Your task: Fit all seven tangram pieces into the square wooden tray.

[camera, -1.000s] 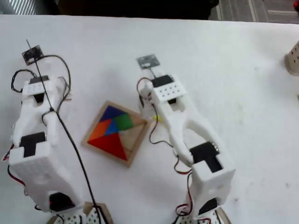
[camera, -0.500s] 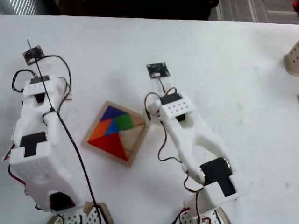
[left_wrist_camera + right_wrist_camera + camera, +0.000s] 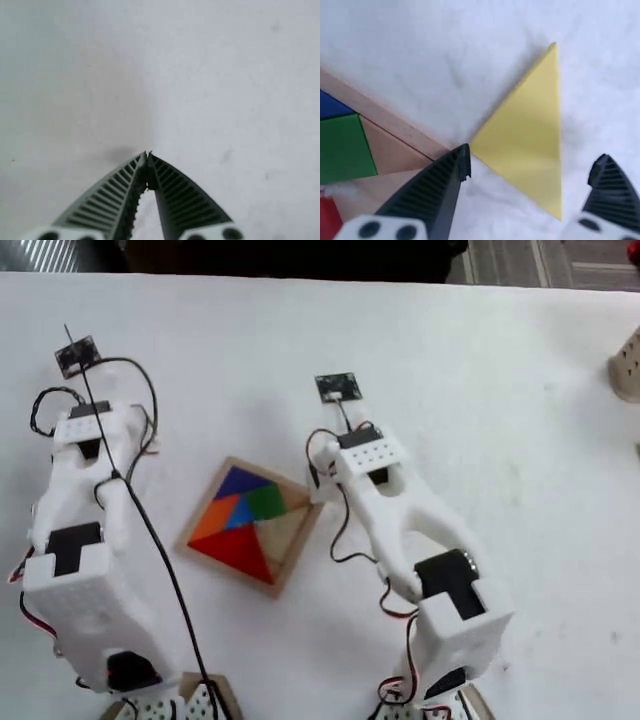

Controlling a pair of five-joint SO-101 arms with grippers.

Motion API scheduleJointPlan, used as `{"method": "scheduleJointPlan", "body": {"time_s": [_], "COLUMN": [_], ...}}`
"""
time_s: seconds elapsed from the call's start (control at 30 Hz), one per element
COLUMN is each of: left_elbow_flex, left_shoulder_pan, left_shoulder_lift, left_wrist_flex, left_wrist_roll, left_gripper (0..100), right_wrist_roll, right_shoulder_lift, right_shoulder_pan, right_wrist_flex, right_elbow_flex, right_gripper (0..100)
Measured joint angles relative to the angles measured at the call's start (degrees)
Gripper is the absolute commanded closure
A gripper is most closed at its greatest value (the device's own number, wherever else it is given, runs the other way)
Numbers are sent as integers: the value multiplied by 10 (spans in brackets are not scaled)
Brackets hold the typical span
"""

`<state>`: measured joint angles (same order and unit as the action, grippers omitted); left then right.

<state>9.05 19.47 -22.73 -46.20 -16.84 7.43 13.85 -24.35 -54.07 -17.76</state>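
Table (image 3: 500,360): white; carries the tray, both arms and a pale perforated object (image 3: 628,365) at its right edge
Square wooden tray (image 3: 292,530): lies turned like a diamond between the two arms, nearer the table's front edge than its back edge
Pieces in tray: blue piece (image 3: 240,482) at the far corner; green piece (image 3: 266,501) beside it; orange piece (image 3: 213,519) toward the left corner; red piece (image 3: 240,551) toward the near corner; a strip of bare wood shows along the tray's right side
Yellow triangle (image 3: 530,125): flat on the table outside the tray, one corner just beside the wooden rim (image 3: 395,127) near the green piece (image 3: 342,147)
Right gripper (image 3: 534,160): spread wide, grasping nothing; poised over the yellow triangle at the tray's right corner; one fingertip (image 3: 461,157) sits at the triangle's corner nearest the rim, the other lies past the triangle's opposite side; whether either touches the piece cannot be told
Right arm (image 3: 400,520): stretches from the table's front edge to the tray's right corner
Left gripper (image 3: 148,156): clenched, tips meeting, nothing between them; above bare table
Left arm (image 3: 85,530): along the table's left side, well apart from the tray
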Motion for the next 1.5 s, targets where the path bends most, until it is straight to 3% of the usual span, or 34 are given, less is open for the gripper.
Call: {"method": "scheduleJointPlan", "body": {"time_s": [0.67,0.83,1.17,1.5], "left_elbow_flex": [0,0,0,0], "left_shoulder_pan": [0,0,26,59], "left_shoulder_lift": [0,0,0,0], "left_wrist_flex": [0,0,1,1], "left_wrist_roll": [0,43,49,-29], "left_gripper": [978,978,978,978], "right_wrist_roll": [-4,-43,-48,-56], "right_shoulder_lift": [26,26,64,145], "right_shoulder_pan": [14,15,23,20], "right_wrist_flex": [-62,-95,-108,-191], "right_elbow_flex": [32,32,67,195], "right_gripper": [648,648,648,648]}}
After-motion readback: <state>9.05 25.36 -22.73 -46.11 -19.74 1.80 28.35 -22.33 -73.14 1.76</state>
